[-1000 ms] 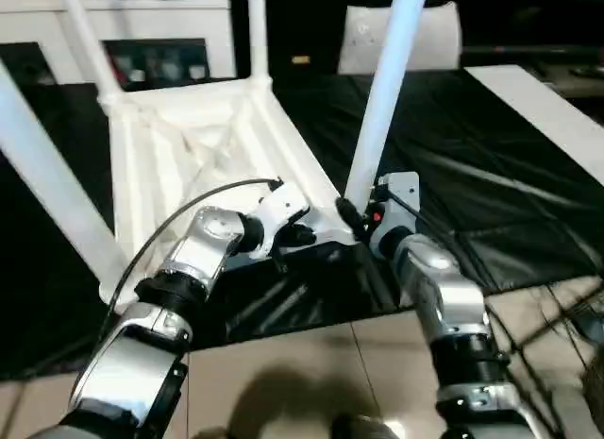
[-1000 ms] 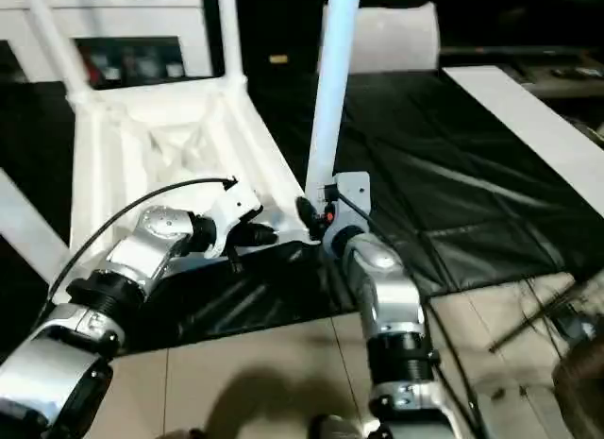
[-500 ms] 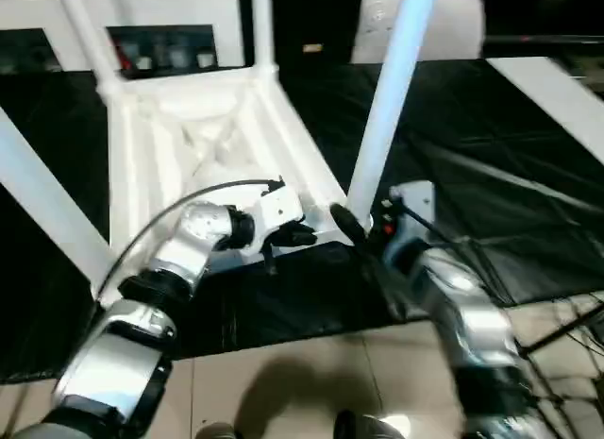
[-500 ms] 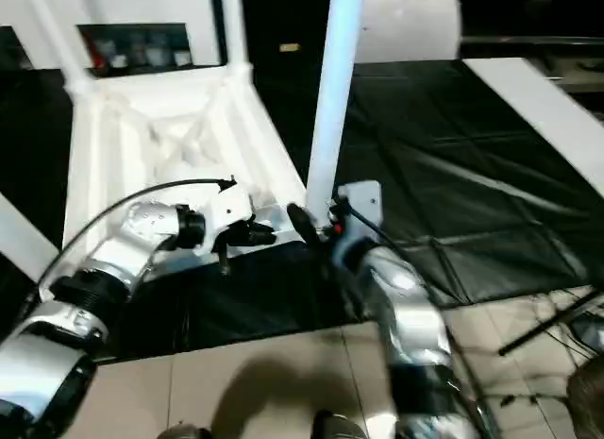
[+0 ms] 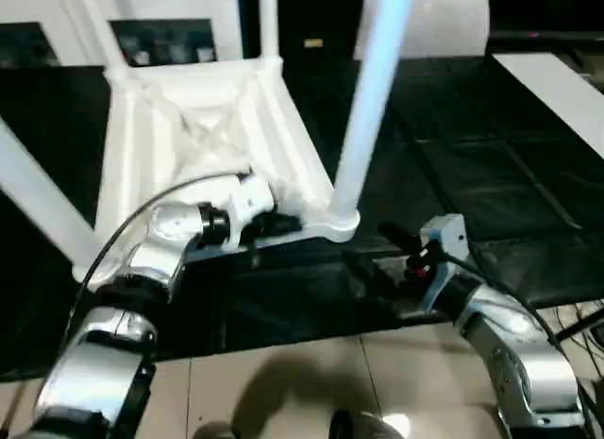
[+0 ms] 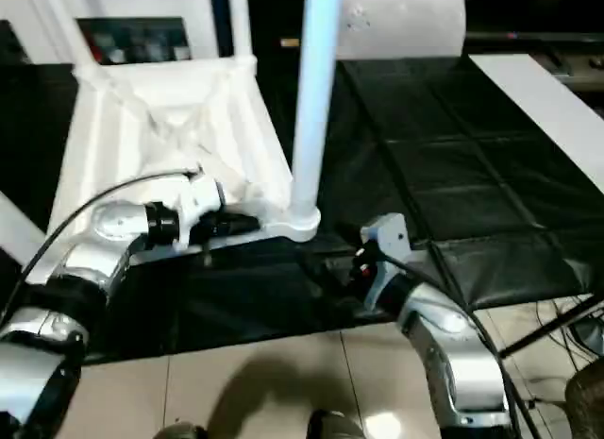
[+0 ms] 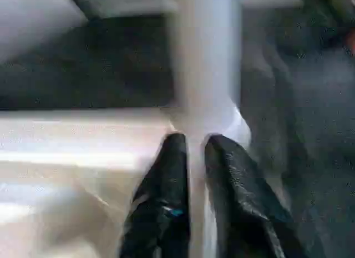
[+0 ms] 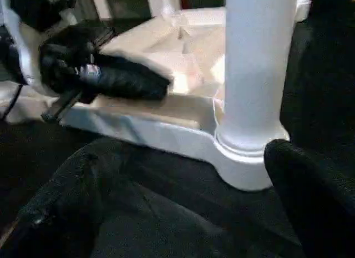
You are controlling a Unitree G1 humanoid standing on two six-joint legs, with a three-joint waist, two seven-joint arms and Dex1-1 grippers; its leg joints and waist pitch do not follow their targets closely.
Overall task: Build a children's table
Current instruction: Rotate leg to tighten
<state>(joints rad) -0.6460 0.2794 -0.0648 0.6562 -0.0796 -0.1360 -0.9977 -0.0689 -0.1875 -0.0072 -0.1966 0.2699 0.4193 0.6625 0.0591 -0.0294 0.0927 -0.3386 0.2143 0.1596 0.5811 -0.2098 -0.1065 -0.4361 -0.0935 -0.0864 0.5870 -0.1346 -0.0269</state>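
The tabletop point(image 5: 198, 146) lies upside down on a black sheet point(image 5: 472, 165), ribbed underside up, legs standing in its corner sockets; the near-right leg point(image 5: 363, 109) rises from its socket point(image 5: 340, 222); the left gripper point(image 5: 278, 227) rests on the near rim beside that socket, and its wrist view shows what the eye views cannot: two fingers point(image 7: 166, 197) nearly together, a thin gap between, nothing clearly clamped; the right gripper point(image 8: 183, 175) sits just clear of the socket, its fingers point(image 8: 310, 191) spread wide and empty in its wrist view; pale floor tiles point(image 5: 283, 373) lie nearest; a white cabinet point(image 5: 160, 24) stands behind.
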